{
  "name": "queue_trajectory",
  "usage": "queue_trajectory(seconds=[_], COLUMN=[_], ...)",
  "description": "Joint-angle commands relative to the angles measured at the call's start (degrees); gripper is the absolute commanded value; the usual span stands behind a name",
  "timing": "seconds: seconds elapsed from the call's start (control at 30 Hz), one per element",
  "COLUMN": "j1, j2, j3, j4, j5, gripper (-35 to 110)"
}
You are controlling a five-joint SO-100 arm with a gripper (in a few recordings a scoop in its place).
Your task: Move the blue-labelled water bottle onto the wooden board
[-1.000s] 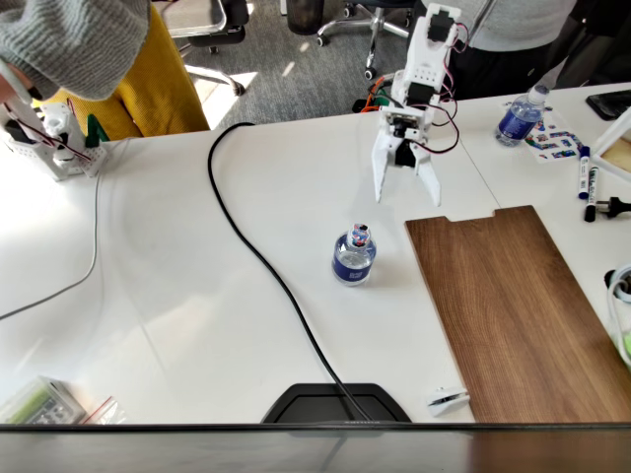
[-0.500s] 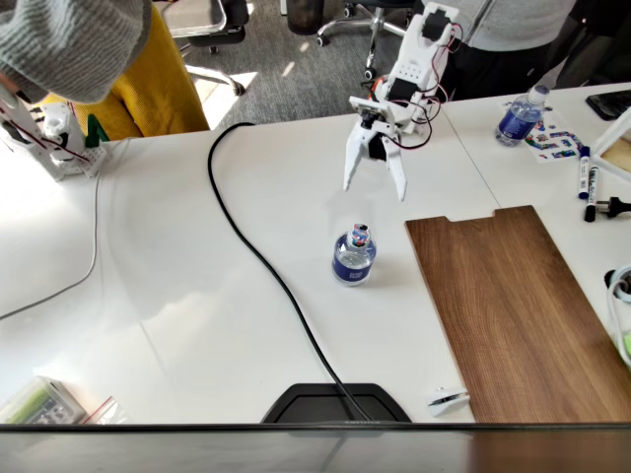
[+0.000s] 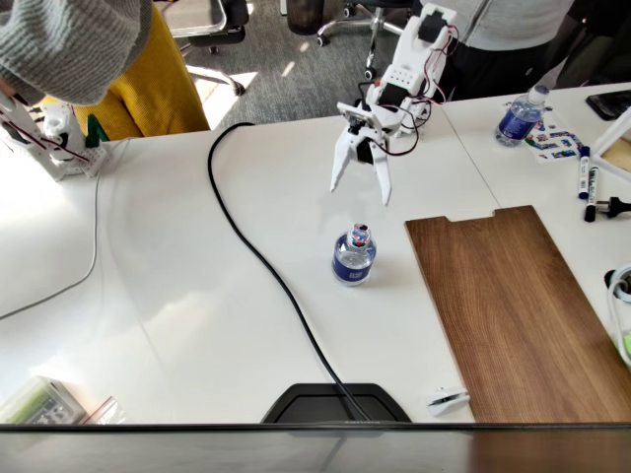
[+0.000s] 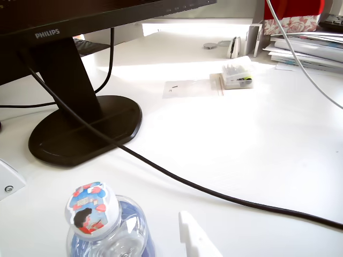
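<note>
The blue-labelled water bottle (image 3: 354, 255) stands upright on the white table, a little left of the wooden board (image 3: 513, 305). Its cap shows blue and red in the wrist view, where the bottle (image 4: 104, 225) sits at the bottom edge. My white gripper (image 3: 359, 194) hangs open just behind and above the bottle, fingers pointing down, touching nothing. One white fingertip (image 4: 194, 240) shows to the right of the bottle. The dark brown board lies flat with its notched short edge toward the arm and carries nothing.
A black cable (image 3: 266, 266) runs across the table left of the bottle to a monitor base (image 3: 335, 402). A second blue-labelled bottle (image 3: 517, 117) with a pale cap stands at the back right, near pens (image 3: 588, 182). A person (image 3: 89, 49) leans over the back left corner.
The arm has swung left, carrying the gripper from behind the board's notched edge to a spot behind the bottle. It stays open. The bottle has not moved.
</note>
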Motion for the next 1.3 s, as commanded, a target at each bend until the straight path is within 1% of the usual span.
queue_trajectory(seconds=[0.0,1.27], j1=[0.09,-1.23], j2=[1.23,-15.64], j3=[-0.79,-16.35], j4=[-1.85,-2.46], j5=[-0.70,-3.34], gripper=[42,41])
